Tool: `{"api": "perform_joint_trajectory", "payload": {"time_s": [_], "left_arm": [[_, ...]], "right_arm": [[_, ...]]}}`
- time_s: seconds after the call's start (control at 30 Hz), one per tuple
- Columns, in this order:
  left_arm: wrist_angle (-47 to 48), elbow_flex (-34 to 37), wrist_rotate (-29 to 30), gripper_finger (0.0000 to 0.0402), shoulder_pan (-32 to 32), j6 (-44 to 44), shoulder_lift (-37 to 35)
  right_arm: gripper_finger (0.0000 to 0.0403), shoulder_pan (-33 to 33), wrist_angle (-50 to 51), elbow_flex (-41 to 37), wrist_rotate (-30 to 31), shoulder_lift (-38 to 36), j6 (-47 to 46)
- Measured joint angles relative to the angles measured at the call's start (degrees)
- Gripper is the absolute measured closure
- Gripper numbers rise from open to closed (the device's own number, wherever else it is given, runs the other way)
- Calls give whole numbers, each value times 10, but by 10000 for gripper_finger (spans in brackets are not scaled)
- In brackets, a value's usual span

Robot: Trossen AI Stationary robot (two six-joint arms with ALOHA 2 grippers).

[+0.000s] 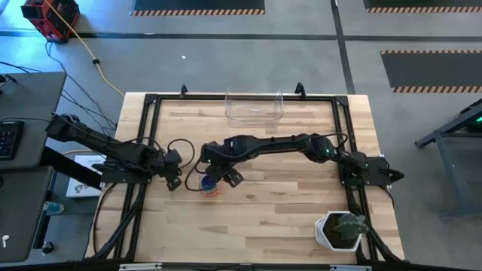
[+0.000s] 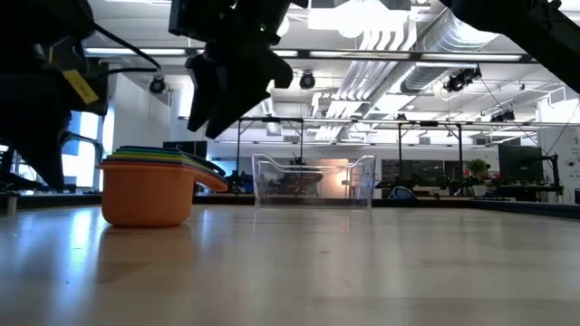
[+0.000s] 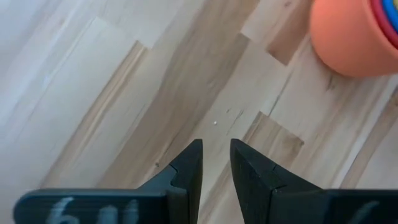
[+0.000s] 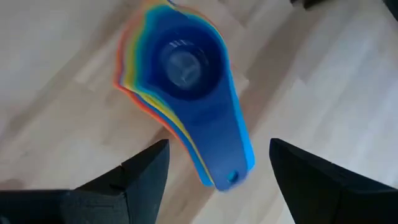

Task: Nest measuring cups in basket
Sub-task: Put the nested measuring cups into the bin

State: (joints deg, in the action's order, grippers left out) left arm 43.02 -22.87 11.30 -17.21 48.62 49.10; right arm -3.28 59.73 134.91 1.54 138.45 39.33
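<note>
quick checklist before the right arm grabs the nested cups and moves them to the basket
1. Cups nested in one stack, blue cup innermost: ok.
2. Right gripper open, above the stack's handles: ok.
3. Stack gripped: not ok, the fingers are apart and touch nothing.
4. Clear basket at the table's far edge, nothing seen inside: ok.
5. Left gripper beside the stack, fingers nearly closed, holding nothing: ok.
6. All seven cups in the stack: cannot tell.
</note>
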Motion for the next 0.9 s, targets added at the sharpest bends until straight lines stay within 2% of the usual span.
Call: {"api": "perform_joint_trajectory", "payload": {"time_s": [0.1,0.23,0.43,0.5,0.67,0.9], "left_arm": [[3,0,-2,328,0,59,0],[3,0,-4,328,0,104,0],[3,0,-4,328,0,155,0],[3,0,-4,328,0,164,0],[4,0,-4,328,0,168,0],[5,0,-4,328,0,172,0]], "right_arm": [[134,7,-6,0,-46,-2,35],[134,16,-23,0,-53,-3,92],[134,34,-44,1,-93,2,80],[134,38,-33,0,-96,3,79],[134,45,-30,0,-151,3,90],[134,56,-52,-40,-155,4,92]]}}
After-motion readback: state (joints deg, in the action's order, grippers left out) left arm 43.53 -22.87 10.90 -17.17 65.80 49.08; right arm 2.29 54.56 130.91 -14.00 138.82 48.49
